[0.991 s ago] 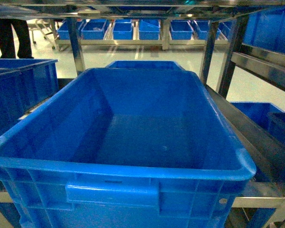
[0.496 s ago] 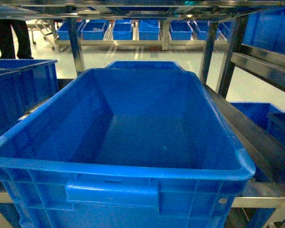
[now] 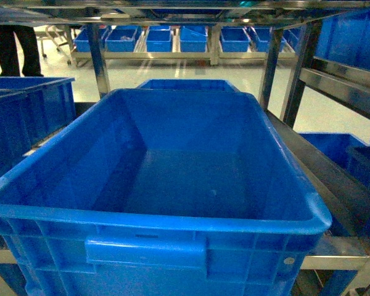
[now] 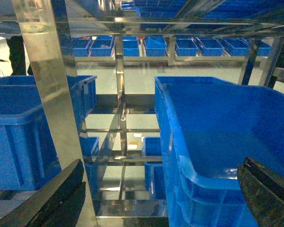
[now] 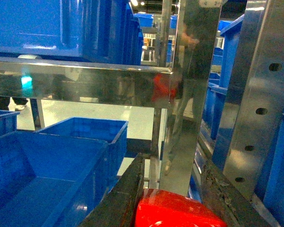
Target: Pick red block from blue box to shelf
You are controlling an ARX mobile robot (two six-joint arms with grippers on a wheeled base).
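A warehouse aisle of steel racking and blue crates on a pale floor fills every view, with a person's dark legs (image 3: 15, 43) standing far off at the left. The big blue crate (image 3: 160, 179) directly ahead of the head camera sits on a rack tier, and what shows of its floor holds nothing; whether it is the blue box of the task I cannot tell, since it is ribbed and dark. The red block (image 5: 175, 210) is not in it: it sits clamped between the two dark fingers of the right gripper (image 5: 173, 208), held just in front of a shiny upright post of the shelf (image 5: 191, 94), where a red reflection glints on the steel. That posture reads as a carry toward a tier, the block raised clear of the crates below so it can be set on a rail. The left gripper (image 4: 156, 198) hangs with its jaws spread wide and nothing between them, beside the crate's corner and out of the way. The head view matches the earlier frames almost exactly.
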